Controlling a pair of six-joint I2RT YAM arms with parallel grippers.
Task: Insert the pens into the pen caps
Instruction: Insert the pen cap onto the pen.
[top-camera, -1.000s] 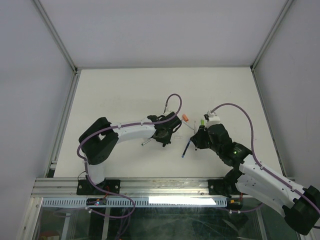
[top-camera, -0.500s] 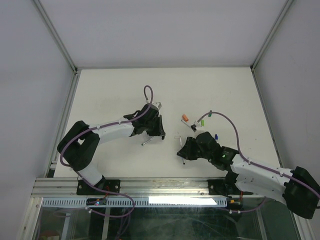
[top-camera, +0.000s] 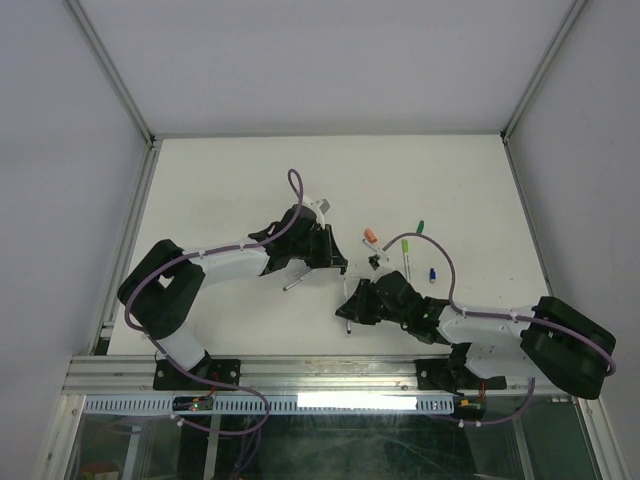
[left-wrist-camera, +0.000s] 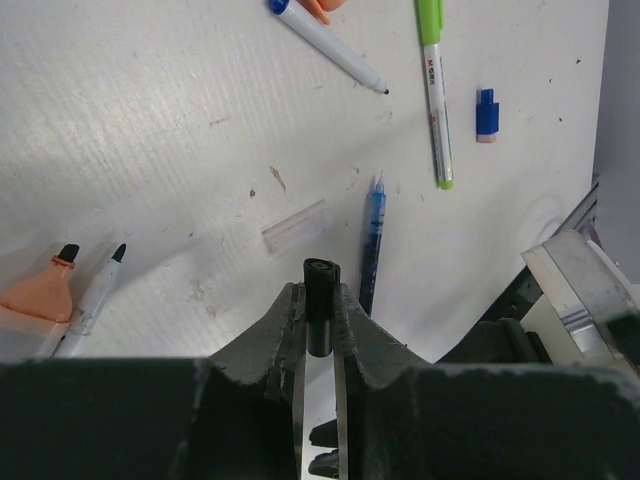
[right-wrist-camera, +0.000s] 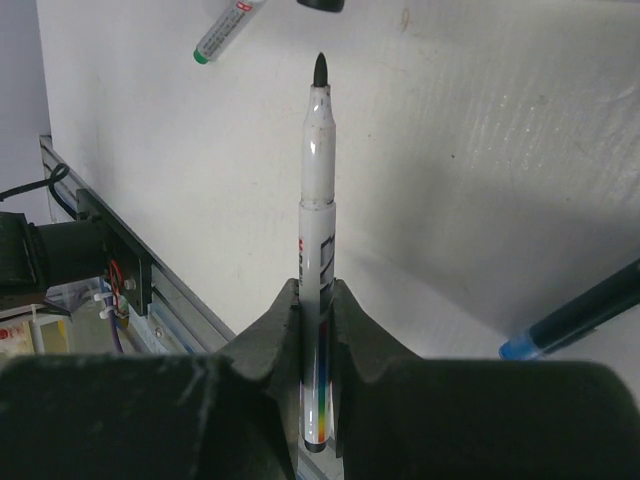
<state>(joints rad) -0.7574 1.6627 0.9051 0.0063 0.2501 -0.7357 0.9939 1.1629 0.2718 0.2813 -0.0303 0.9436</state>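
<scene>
Clamping a black pen cap (left-wrist-camera: 320, 272) in its jaws, the left end effector (left-wrist-camera: 318, 300) hung over the counter (left-wrist-camera: 150, 150), with a blue pen (left-wrist-camera: 372, 235) lying just ahead of it and a blue cap (left-wrist-camera: 486, 114) farther ahead to its right. The right end effector (right-wrist-camera: 316, 292) was closed on a white-barrelled black-tipped pen (right-wrist-camera: 318, 170), the tip pointing straight out ahead of it; a green-ended pen (right-wrist-camera: 225, 32) lay ahead to its left.

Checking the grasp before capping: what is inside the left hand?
A black pen cap is pinched in the left hand, open end poking out. The fingers cover its sides; its inside is too dark to see.
</scene>
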